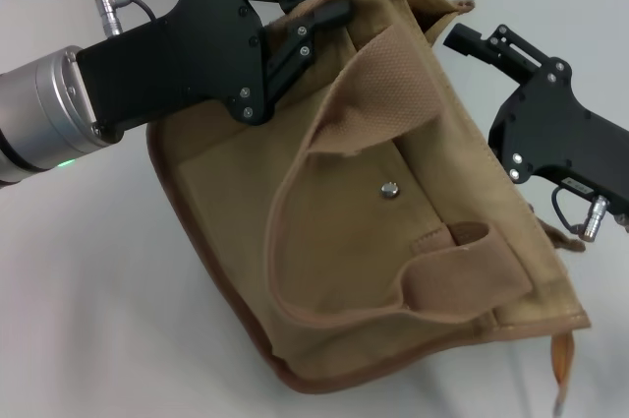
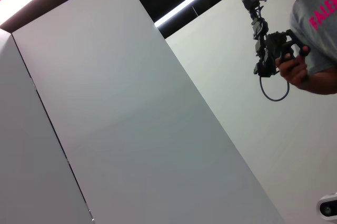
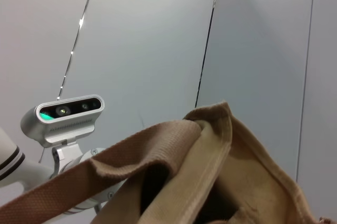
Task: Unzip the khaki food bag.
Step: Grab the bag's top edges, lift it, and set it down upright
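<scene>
The khaki food bag (image 1: 373, 231) is held up above the white table (image 1: 88, 310), its top edge away from us. Our left gripper (image 1: 329, 5) sits at that edge, jaws pinching the fabric; our right gripper (image 1: 470, 41), just beside the bag's right, is open and empty. Only the right wrist view shows the bag's (image 3: 210, 171) gaping mouth.

We see the tan bag (image 3: 231, 182) close up, a webbing handle (image 3: 121, 163) crossing it, a grey camera (image 3: 66, 114) beyond, wall panels (image 3: 152, 39) behind.
</scene>
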Controlling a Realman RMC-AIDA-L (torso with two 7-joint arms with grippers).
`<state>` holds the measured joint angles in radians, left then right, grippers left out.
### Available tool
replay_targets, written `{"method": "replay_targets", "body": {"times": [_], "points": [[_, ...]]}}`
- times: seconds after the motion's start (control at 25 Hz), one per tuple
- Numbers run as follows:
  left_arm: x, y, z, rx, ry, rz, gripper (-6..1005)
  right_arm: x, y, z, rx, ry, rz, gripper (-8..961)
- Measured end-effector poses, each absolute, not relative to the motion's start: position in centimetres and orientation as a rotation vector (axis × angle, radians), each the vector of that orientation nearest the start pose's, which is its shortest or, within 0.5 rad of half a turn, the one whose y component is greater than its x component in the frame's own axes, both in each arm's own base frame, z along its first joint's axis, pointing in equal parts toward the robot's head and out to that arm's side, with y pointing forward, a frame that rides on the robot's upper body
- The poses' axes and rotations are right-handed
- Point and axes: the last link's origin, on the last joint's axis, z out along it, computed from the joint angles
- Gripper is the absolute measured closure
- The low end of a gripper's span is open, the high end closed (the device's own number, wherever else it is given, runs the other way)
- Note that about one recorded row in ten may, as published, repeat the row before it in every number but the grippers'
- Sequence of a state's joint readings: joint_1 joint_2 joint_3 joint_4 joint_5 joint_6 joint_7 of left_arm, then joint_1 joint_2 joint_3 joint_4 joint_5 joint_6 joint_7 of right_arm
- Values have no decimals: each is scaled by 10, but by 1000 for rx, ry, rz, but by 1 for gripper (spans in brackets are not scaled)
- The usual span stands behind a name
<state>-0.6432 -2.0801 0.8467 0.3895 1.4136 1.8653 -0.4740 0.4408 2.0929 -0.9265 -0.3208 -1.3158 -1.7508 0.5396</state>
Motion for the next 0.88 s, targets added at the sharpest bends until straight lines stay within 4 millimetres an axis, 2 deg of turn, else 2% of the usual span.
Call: {"method": "replay_targets", "body": {"times": [0.28,0.4,0.6,0.72,0.88], "points": [[-172,320,3,-2286,584,-1342,859,237,281,-20,-2308,-144,1226,190],[-172,320,3,-2286,583,-1342,857,241,273,-22,-2356,-170,1206,192],[-172,320,3,-2286,583,-1342,854,246,263,-22,-2377,-243,1168,367],[-172,320,3,-2286,584,-1341,853,247,260,-22,-2375,-284,1159,329],[-172,320,3,-2286,585,-1341,850,245,261,-24,-2383,-296,1156,355]]}}
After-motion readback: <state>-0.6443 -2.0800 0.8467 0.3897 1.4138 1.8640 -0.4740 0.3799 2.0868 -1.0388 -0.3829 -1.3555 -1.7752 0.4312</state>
